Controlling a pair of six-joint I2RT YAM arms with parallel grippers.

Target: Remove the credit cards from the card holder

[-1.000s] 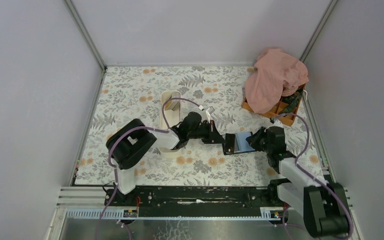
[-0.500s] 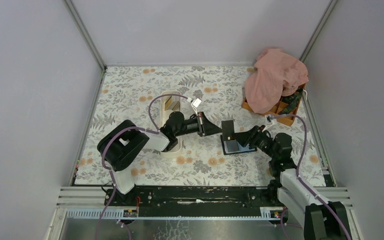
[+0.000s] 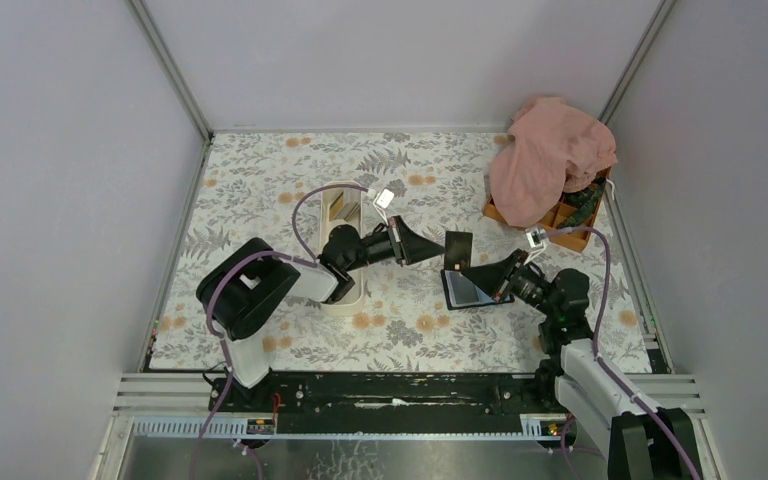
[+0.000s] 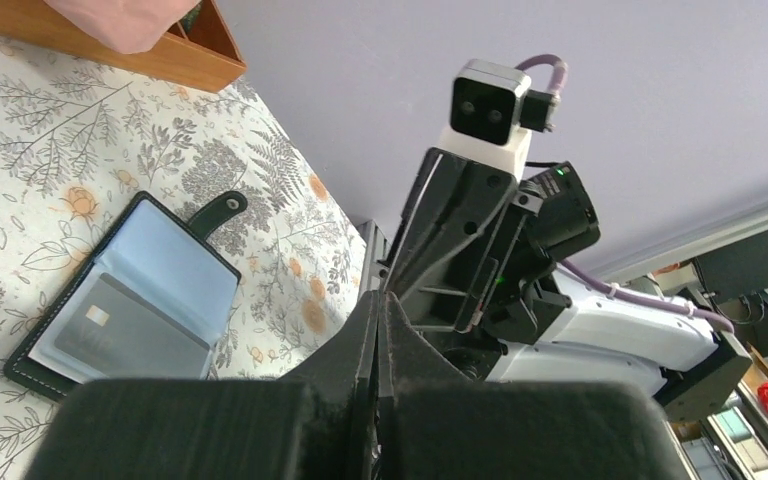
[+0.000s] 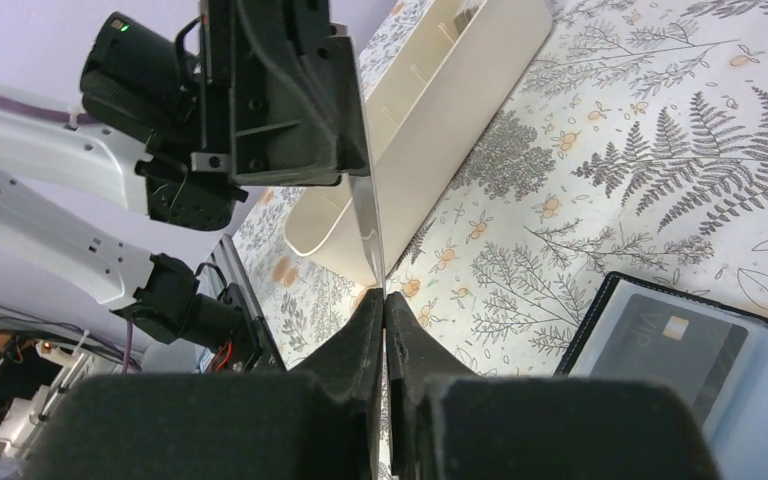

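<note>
Black card holder (image 3: 465, 292) lies open, with the white tray (image 3: 324, 240) at its 9 o'clock. The left claw (image 3: 440, 248) and right claw (image 3: 478, 270) both pinch one card (image 3: 457, 247) at its 12 o'clock.

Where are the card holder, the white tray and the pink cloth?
card holder (image 3: 465, 290), top view, glossy inner face
white tray (image 5: 460, 115), right wrist view, side wall
pink cloth (image 3: 550, 150), top view, middle

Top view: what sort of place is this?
Probably a lab robot cell: plain grey panel walls boxing in a floral-covered table, left arm and right arm bolted to a rail.
</note>
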